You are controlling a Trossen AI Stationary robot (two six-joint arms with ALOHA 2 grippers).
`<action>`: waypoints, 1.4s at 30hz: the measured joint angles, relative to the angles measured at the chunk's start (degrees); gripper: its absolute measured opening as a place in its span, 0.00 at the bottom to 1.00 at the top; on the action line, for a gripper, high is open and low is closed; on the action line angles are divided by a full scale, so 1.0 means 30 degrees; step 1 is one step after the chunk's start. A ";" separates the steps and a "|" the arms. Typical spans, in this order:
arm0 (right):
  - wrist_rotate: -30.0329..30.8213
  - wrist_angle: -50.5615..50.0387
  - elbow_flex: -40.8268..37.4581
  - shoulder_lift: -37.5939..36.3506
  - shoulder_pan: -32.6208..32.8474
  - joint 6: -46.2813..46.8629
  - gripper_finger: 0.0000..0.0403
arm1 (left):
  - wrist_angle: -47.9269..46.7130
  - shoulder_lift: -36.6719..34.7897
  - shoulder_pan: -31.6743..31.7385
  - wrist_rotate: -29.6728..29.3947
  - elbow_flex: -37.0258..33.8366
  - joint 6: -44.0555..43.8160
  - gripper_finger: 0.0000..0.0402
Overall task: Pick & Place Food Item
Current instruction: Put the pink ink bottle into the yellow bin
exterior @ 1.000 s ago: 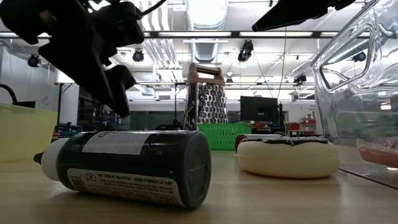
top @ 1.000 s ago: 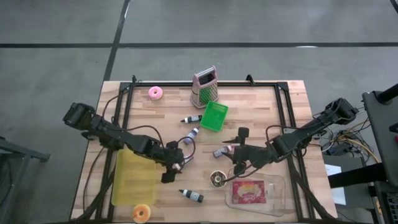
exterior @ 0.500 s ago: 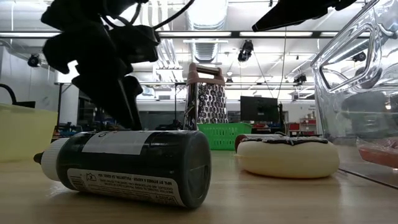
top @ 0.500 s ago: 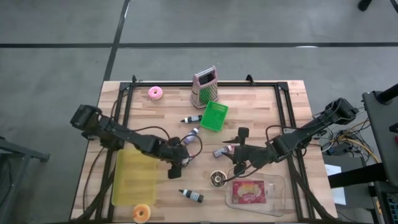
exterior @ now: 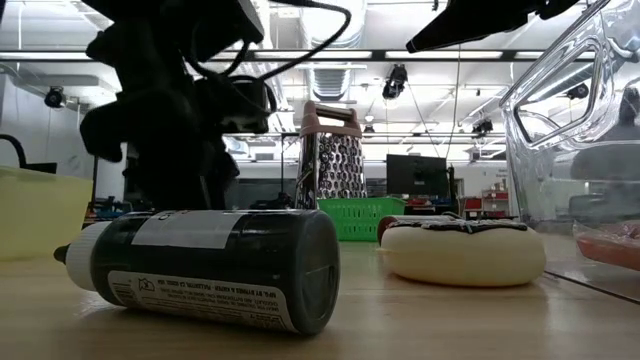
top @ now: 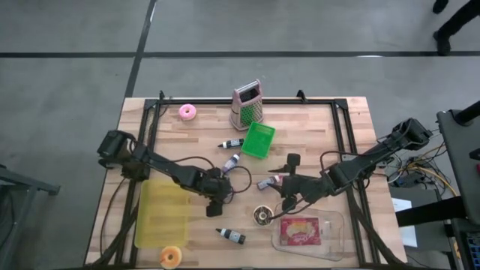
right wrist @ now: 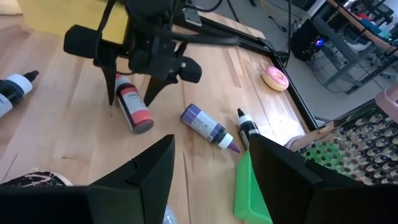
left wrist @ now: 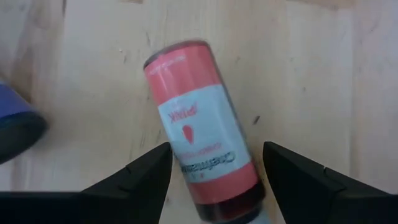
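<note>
A red-labelled bottle [left wrist: 200,144] lies on its side on the wooden table [top: 315,124]. My left gripper [left wrist: 217,177] is open and points steeply down over it, one finger on either side of the bottle's lower part without touching it; the right wrist view shows the gripper [right wrist: 132,93] straddling the bottle [right wrist: 134,107]. My right gripper [right wrist: 208,180] hangs open above the table's middle [top: 286,201], with nothing between its fingers. A chocolate-iced donut [top: 262,216] and a clear container [top: 334,225] holding a red food item [top: 300,231] lie near the table's front edge.
A purple bottle [right wrist: 208,127] and a black bottle [right wrist: 249,127] lie close beyond the red one. A yellow tray [top: 161,214], an orange donut [top: 172,257] and another black bottle [top: 231,236] are at the front left. A grater [top: 246,105], green basket [top: 259,140] and pink donut [top: 187,112] stand farther back.
My left gripper has come down toward the red bottle, shifting a little toward the table's right edge and tipping more steeply downward. Its fingers have stayed open. The right arm and all the objects have kept still.
</note>
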 joint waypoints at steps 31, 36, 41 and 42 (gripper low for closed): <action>0.0007 -0.0091 -0.0015 0.0000 -0.0003 0.0334 0.50 | -1.2868 -0.2226 -0.0046 -0.1187 0.2980 0.1044 0.33; 0.0000 -0.0089 -0.0022 0.0000 -0.0003 0.0526 0.50 | -1.7685 -0.2233 -0.0235 -0.1933 0.5238 0.0959 0.33; -0.0049 -0.0009 -0.0022 0.0017 -0.0003 0.0939 0.50 | -2.2783 -0.2085 -0.0505 -0.1927 0.6909 0.0373 0.33; -0.0074 0.0189 -0.0022 0.0140 -0.0015 0.1005 0.50 | -2.3735 -0.1995 -0.0549 -0.1896 0.7099 0.0314 0.33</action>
